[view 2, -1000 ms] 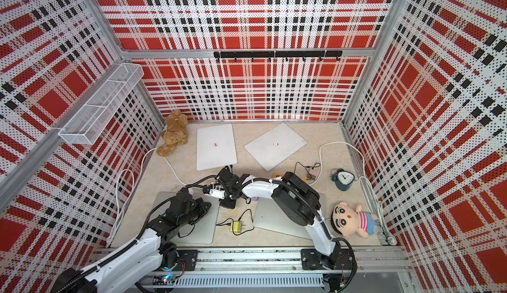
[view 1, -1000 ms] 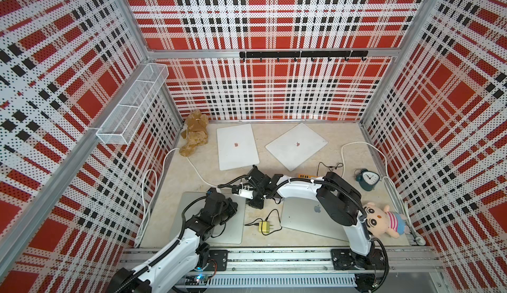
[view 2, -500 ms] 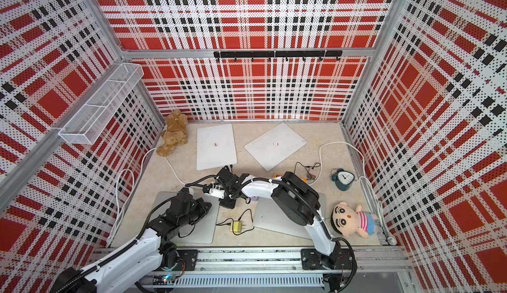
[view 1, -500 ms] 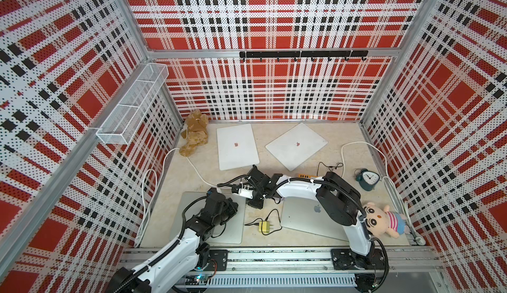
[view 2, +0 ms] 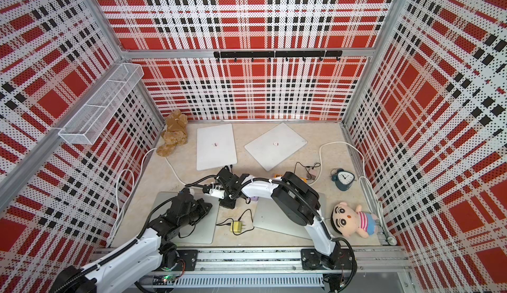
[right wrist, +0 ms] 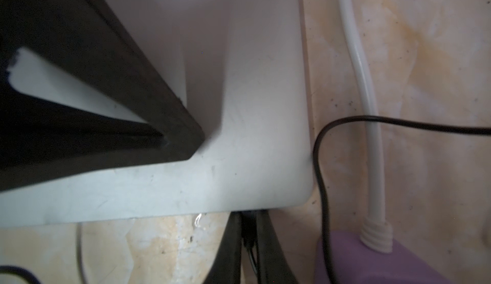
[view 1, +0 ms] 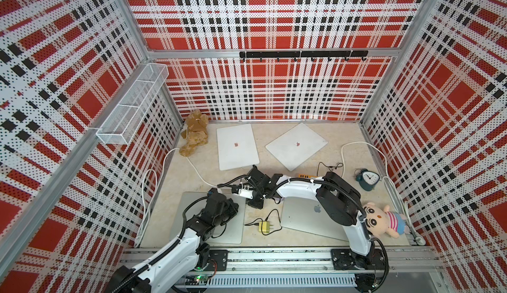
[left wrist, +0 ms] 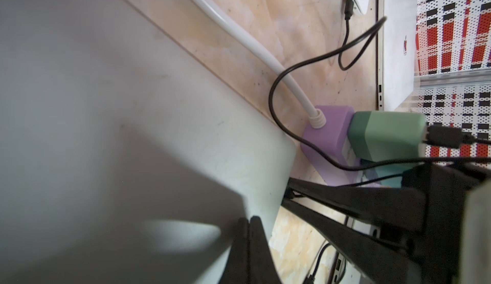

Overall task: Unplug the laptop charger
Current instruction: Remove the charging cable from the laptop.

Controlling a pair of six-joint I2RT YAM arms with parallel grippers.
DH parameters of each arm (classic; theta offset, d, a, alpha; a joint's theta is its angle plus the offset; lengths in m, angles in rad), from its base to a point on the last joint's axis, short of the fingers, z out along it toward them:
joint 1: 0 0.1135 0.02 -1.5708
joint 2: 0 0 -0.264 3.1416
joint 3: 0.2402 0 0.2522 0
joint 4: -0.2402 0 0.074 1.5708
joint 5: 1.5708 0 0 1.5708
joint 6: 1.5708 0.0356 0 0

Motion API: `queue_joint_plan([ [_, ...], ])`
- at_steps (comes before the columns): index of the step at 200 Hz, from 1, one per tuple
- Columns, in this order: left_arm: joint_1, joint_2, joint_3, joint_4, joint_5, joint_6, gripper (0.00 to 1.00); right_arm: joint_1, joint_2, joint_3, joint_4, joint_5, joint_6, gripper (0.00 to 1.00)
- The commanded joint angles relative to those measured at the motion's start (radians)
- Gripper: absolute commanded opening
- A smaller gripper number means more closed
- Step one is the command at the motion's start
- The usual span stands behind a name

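Evidently nothing has moved in the last second: the right gripper [right wrist: 248,216] stays clenched on the charger plug [right wrist: 249,238] at the corner edge of the laptop [right wrist: 239,184], while the left gripper [left wrist: 249,224], fingers closed and empty, presses down on it. The plug appears still seated, so the pull remains.

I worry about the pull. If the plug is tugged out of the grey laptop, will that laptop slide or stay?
The grey laptop lies flat on a smooth table, so alone it would probably slide, not tip. The shut left gripper rests on its lid, likely pinning it. The thin black cable looks floppy, adding little drag.
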Motion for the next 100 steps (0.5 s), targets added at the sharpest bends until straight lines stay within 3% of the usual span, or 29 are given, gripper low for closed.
queue_joint_plan([
  [1, -0.01, 0.001, -0.02, 0.026, -0.016, 0.0, 0.0, 0.009, 0.016, -0.024, -0.036, 0.089, -0.052, 0.02],
  [46, -0.015, 0.011, -0.021, 0.038, -0.018, -0.005, 0.0, 0.003, 0.007, -0.024, -0.023, 0.048, -0.016, 0.03],
  [100, -0.02, 0.02, -0.021, 0.044, -0.023, -0.006, 0.0, 0.005, -0.008, -0.04, -0.052, 0.117, -0.049, 0.03],
])
